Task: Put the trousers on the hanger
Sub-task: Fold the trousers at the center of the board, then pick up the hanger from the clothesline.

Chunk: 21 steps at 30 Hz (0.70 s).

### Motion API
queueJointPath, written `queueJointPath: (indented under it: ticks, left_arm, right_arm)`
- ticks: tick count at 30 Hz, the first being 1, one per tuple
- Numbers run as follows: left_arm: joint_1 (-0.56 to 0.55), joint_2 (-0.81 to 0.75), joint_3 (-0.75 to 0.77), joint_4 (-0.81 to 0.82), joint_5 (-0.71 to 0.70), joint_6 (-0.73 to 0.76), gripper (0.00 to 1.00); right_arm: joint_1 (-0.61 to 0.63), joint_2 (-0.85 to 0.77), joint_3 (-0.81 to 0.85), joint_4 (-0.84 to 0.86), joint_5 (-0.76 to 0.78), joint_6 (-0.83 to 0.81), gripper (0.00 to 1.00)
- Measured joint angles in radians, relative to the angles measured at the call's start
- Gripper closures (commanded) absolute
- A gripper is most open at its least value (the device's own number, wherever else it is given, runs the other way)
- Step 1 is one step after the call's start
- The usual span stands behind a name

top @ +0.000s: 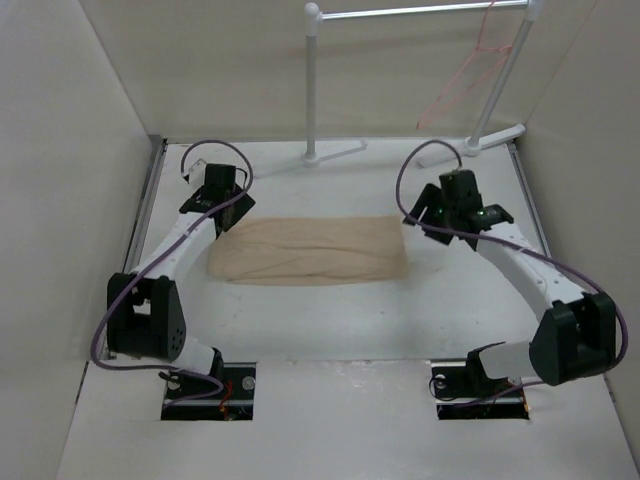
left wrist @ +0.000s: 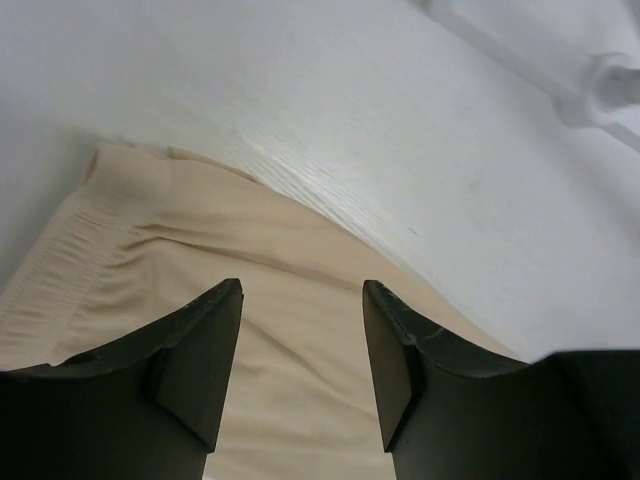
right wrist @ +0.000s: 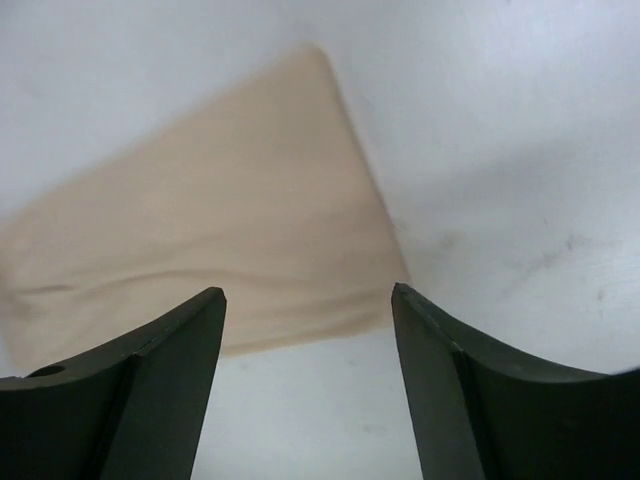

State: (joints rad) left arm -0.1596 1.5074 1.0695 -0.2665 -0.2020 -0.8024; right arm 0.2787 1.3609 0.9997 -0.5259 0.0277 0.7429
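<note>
Soft beige folded cloth trousers [top: 308, 250] look limp, light: pinch gathered waistband [left wrist: 70, 260]. Your left hand [left wrist: 302, 300], right hand [right wrist: 308, 300]: both apart, empty.

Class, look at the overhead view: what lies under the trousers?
The trousers lie flat on the white table. Only bare tabletop shows around their edges. Anything directly beneath is covered by the cloth and cannot be seen.

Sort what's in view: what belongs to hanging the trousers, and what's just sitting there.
Job: trousers, lying folded flat; hanger, hung up at the back right.
Not the job: white rack; table.
</note>
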Motion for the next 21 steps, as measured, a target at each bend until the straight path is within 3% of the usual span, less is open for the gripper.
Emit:
queueJointPath:
  ticks: [1,2,3,4,6,7,9,10,11,13,16,21]
  left_arm:
    - [-0.017,-0.036,0.001,-0.003,0.0,0.006,0.53]
    - [-0.037,-0.067,0.001,-0.004,-0.002,0.012,0.55]
    - [-0.056,-0.09,0.002,-0.005,-0.001,0.016,0.58]
    - [-0.081,-0.11,0.002,-0.004,0.0,0.021,0.61]
    - [-0.136,-0.124,0.003,0.0,0.009,0.028,0.69]
    - [-0.161,-0.123,0.003,0.003,0.016,0.029,0.72]
    - [-0.212,-0.114,0.002,0.007,0.028,0.033,0.74]
    - [-0.234,-0.11,0.002,0.009,0.034,0.035,0.74]
    - [-0.257,-0.109,0.0,0.011,0.038,0.035,0.74]
    - [-0.292,-0.108,-0.01,0.019,0.045,0.035,0.73]
    - [-0.314,-0.108,-0.028,0.029,0.055,0.035,0.7]
    - [-0.316,-0.108,-0.048,0.033,0.064,0.035,0.68]
  right_arm:
    - [-0.004,-0.016,0.065,-0.019,0.008,-0.015,0.39]
    - [-0.01,-0.025,0.133,-0.03,0.016,-0.032,0.54]
    - [-0.019,-0.029,0.211,-0.03,0.019,-0.051,0.76]
    - [-0.032,-0.027,0.295,-0.02,0.017,-0.072,0.85]
    - [-0.069,-0.003,0.458,0.005,0.004,-0.105,0.92]
    - [-0.093,0.02,0.54,0.018,-0.006,-0.117,0.92]
    - [-0.154,0.1,0.729,0.049,-0.028,-0.132,0.81]
    - [-0.182,0.145,0.809,0.064,-0.034,-0.136,0.71]
    - [-0.211,0.197,0.892,0.08,-0.04,-0.14,0.53]
    - [-0.256,0.291,1.009,0.093,-0.051,-0.138,0.4]
    - [-0.306,0.427,1.124,0.087,-0.094,-0.13,0.34]
    - [-0.332,0.615,1.215,0.071,-0.235,-0.099,0.36]
